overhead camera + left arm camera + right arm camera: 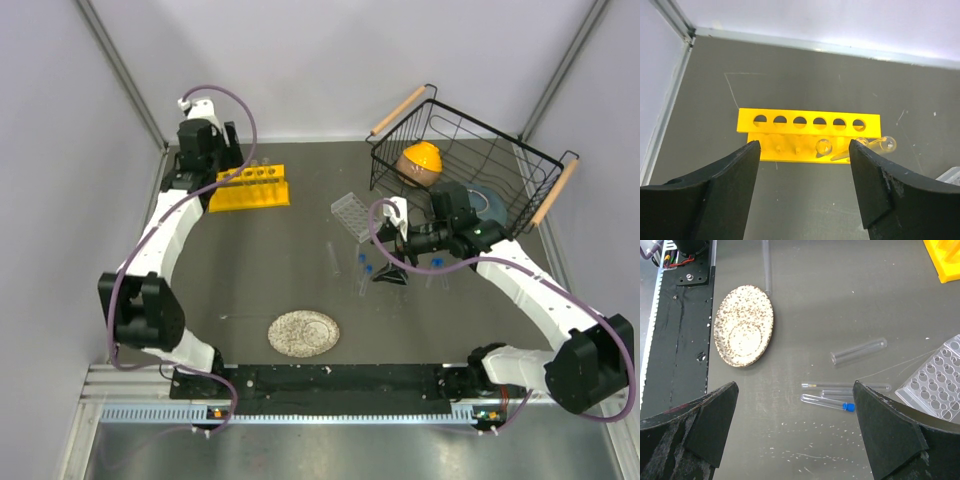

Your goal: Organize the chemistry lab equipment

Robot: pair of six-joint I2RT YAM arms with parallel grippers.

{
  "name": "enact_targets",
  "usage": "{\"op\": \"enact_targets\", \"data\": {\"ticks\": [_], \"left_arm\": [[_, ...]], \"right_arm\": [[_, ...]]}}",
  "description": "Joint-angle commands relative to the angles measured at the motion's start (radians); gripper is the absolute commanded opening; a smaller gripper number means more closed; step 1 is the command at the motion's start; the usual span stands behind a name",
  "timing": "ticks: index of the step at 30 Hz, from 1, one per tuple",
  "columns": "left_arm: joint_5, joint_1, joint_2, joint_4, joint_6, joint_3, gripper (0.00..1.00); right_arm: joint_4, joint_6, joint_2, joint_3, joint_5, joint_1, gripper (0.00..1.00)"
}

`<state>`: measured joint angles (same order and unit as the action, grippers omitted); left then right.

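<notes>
1. The left arm's black two-finger gripper (804, 144) hangs released, jaws spread with nothing between them, facing the yellow six-hole plastic tube rack (807, 121) at ten o'clock on the table. The racking step here looks done.
2. The right arm's gripper (795, 385) gapes empty above loose glassware near centre. The next move likely calls for descending and gently pinching one tube.
3. The black wire basket with wooden handles (495, 130), at two o'clock, holds an orange-topped round object (421, 158).
4. The yellow rack holds three clear glass test tubes, standing from its middle to its three-o'clock end.
5. The small clear plastic grid rack (940, 385) shows only unfilled holes.
6. A bare glass tube (858, 351) and a blue-capped clear vial (827, 402) lie flat on the table.
</notes>
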<state>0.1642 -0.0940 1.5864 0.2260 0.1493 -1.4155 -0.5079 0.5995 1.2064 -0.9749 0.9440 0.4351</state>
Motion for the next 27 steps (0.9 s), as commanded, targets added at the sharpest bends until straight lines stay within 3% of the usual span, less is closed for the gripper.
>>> {"op": "enact_targets", "data": {"ticks": [1, 6, 14, 20, 23, 27], "left_arm": [[0.041, -0.001, -0.155, -0.054, 0.032, 0.062, 0.78], [0.038, -0.001, -0.319, -0.031, 0.071, 0.185, 0.8], [0.001, -0.001, -0.817, 0.048, 0.121, 0.501, 0.96], [-0.008, -0.001, -1.083, 0.202, 0.088, 0.641, 0.96], [0.023, -0.001, -1.174, 0.249, 0.087, 0.707, 0.96], [0.067, -0.001, -1.244, 0.269, 0.079, 0.701, 0.96]], "right_arm": [[0.008, 0.046, -0.011, 0.008, 0.018, -0.009, 0.99], [0.002, 0.077, -0.028, 0.021, 0.027, -0.01, 0.99], [0.011, 0.126, -0.039, 0.054, 0.105, -0.009, 0.99], [0.005, 0.16, -0.019, 0.052, 0.257, 0.04, 0.99], [-0.113, 0.161, 0.056, -0.057, 0.142, 0.166, 0.99], [-0.119, 0.097, 0.18, -0.168, -0.098, 0.348, 0.99]]}}
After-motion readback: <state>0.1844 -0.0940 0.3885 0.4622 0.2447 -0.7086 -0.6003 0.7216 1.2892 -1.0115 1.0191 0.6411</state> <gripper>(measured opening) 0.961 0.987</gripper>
